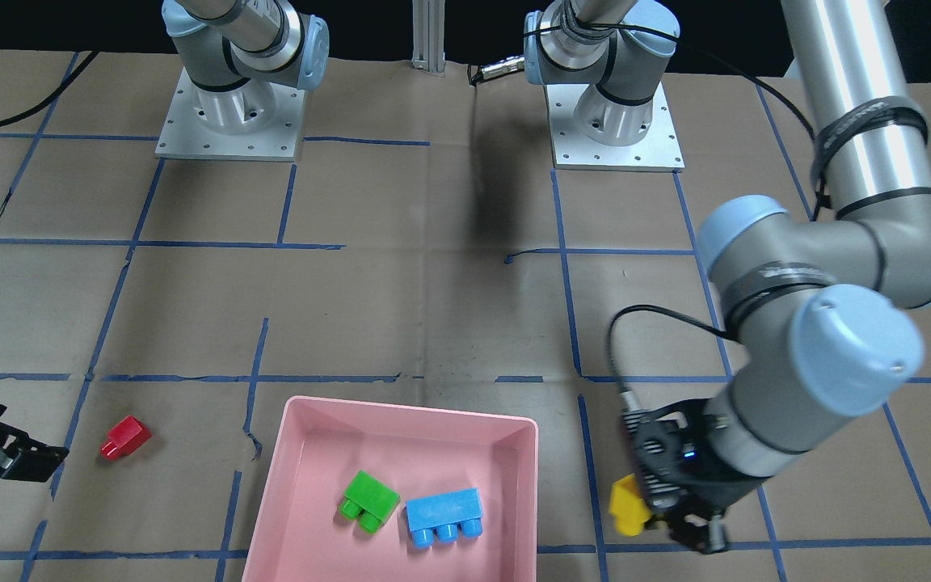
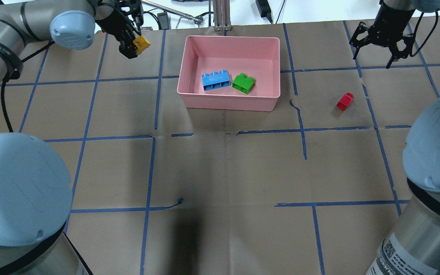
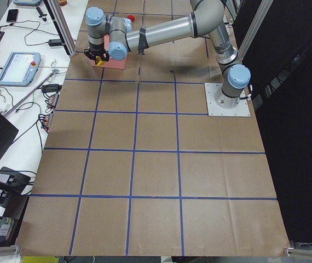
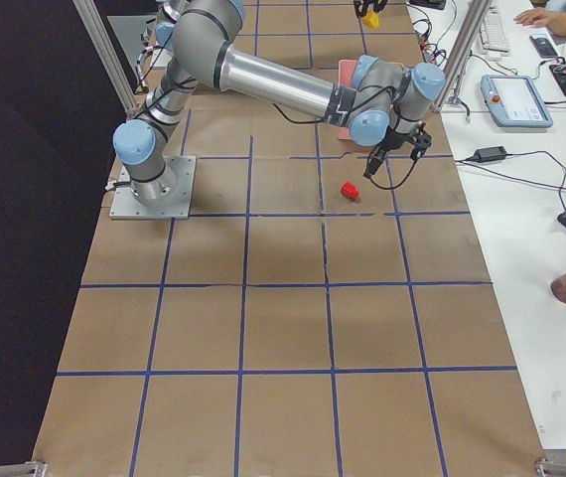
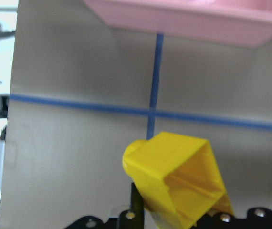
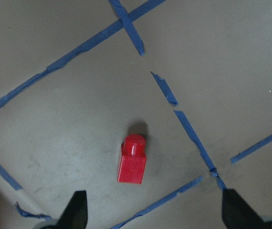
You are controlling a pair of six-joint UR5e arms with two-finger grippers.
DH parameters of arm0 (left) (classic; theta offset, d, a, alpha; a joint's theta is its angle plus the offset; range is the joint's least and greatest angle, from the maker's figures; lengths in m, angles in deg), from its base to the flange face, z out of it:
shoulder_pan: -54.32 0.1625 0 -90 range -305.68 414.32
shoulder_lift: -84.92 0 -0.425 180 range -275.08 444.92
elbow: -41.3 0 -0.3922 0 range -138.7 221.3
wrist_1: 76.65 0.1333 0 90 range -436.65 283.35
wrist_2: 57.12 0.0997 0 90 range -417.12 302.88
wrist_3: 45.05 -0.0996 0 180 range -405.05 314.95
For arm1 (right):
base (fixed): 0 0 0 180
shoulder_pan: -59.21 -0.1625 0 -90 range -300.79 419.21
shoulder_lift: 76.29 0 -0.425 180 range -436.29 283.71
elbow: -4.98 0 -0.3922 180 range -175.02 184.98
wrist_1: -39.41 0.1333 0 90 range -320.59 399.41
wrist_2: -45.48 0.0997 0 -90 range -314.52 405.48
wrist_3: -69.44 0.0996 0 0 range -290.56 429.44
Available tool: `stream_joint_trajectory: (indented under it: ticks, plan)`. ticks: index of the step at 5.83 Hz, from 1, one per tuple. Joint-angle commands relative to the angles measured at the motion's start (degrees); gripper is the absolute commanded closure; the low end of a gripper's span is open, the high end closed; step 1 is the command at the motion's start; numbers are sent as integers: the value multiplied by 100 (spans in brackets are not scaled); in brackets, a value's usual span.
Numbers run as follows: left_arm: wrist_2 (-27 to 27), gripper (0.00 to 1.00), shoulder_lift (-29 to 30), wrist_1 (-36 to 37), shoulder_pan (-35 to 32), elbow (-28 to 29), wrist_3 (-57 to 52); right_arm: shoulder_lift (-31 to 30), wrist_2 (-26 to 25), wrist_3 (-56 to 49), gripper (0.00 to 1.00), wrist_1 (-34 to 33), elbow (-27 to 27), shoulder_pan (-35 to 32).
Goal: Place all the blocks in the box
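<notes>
The pink box (image 2: pixel 227 103) sits at the far middle of the table and holds the green block (image 2: pixel 243 83) and the blue block (image 2: pixel 215 80). My left gripper (image 2: pixel 135 46) is shut on the yellow block (image 2: pixel 142 43), out to the left of the box; the left wrist view shows the yellow block (image 5: pixel 179 186) between the jaws, with the box's rim (image 5: pixel 188 19) ahead. The red block (image 2: pixel 345 101) lies on its side on the table right of the box. My right gripper (image 2: pixel 372 61) is open and empty, beyond the red block (image 6: pixel 132 160).
Blue tape lines (image 2: pixel 159 76) divide the brown paper table into squares. The two arm bases (image 1: pixel 227 113) stand on metal plates at the robot's side. Cables and devices lie past the table's far edge (image 2: pixel 266 11).
</notes>
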Motion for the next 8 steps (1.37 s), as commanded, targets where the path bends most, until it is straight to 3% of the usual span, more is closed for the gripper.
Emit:
stream_joint_trajectory:
  ticks: [1, 2, 3, 4, 6, 7, 8]
  plan:
    - [571, 100, 882, -2, -1057, 812, 1109, 48, 54, 1009, 1, -1317, -838, 1]
    - [634, 80, 1087, -11, -1175, 867, 1164, 57, 63, 1093, 1, -1856, -1313, 0]
    - [626, 29, 1002, -185, -1176, 824, 1182, 40, 63, 1103, 1, -2218, -1744, 0]
    - [618, 20, 775, -613, -1150, 789, 1600, 48, 72, 1094, 1, -2378, -1844, -8]
    - [678, 18, -145, -1868, -784, 605, 2722, 171, 64, 1085, 2, -2397, -1845, -8]
    - [679, 18, -733, -2361, -458, 343, 3051, 171, 72, 1094, 11, -2432, -1845, -26]
    - [679, 18, -1305, -2523, -333, -86, 3950, 163, 90, 1094, 29, -2432, -1845, -26]
